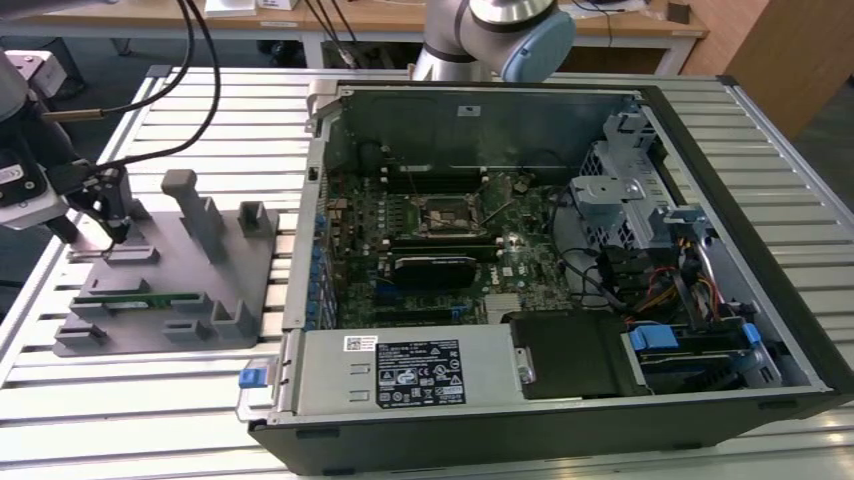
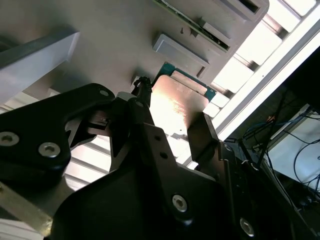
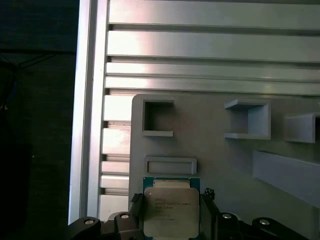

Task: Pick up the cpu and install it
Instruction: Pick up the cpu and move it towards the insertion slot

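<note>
gripper (image 1: 115,236) is held low over the grey fixture (image 1: 160,330), at the exterior view's left. the cpu (image 3: 171,214) is found directly between the fingers (image 3: 136,205), flat, metal top up, and square, so no long axis is noted. two opposite edges look clamped by the jaws, and the grip is judged closed on the chip. whether it is lifted off the fixture cannot be told. the socket (image 1: 443,212) in the open case is well apart, toward the exterior view's right.

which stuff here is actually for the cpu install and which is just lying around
For the job:
cpu, held in the gripper at the grey holder
gripper, holding the cpu
motherboard socket, inside the open computer case

Just lying about:
green memory stick on the holder
power supply
cables
</note>
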Robot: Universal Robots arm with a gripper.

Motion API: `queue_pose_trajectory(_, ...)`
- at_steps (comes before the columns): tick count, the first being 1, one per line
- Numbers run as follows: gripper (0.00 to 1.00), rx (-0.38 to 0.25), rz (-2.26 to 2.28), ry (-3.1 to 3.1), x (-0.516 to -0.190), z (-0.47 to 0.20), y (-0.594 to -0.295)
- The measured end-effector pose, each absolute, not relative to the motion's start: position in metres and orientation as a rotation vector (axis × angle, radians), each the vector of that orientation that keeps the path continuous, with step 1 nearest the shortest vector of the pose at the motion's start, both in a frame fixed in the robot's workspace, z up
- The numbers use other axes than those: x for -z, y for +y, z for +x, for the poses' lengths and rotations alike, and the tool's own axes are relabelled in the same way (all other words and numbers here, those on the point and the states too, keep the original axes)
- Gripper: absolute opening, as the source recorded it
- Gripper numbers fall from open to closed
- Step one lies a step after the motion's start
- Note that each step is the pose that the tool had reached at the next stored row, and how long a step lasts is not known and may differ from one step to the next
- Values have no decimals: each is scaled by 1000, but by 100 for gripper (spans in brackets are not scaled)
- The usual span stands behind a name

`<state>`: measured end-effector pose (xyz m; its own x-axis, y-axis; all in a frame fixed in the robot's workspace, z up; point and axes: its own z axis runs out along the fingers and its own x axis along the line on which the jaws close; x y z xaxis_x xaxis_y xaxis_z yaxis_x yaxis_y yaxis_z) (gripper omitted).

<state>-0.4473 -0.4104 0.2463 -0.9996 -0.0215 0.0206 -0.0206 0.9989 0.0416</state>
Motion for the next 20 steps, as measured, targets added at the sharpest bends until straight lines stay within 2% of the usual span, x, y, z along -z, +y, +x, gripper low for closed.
queue_pose_trajectory(20,53,65,33,-3120,-257,-447,-410)
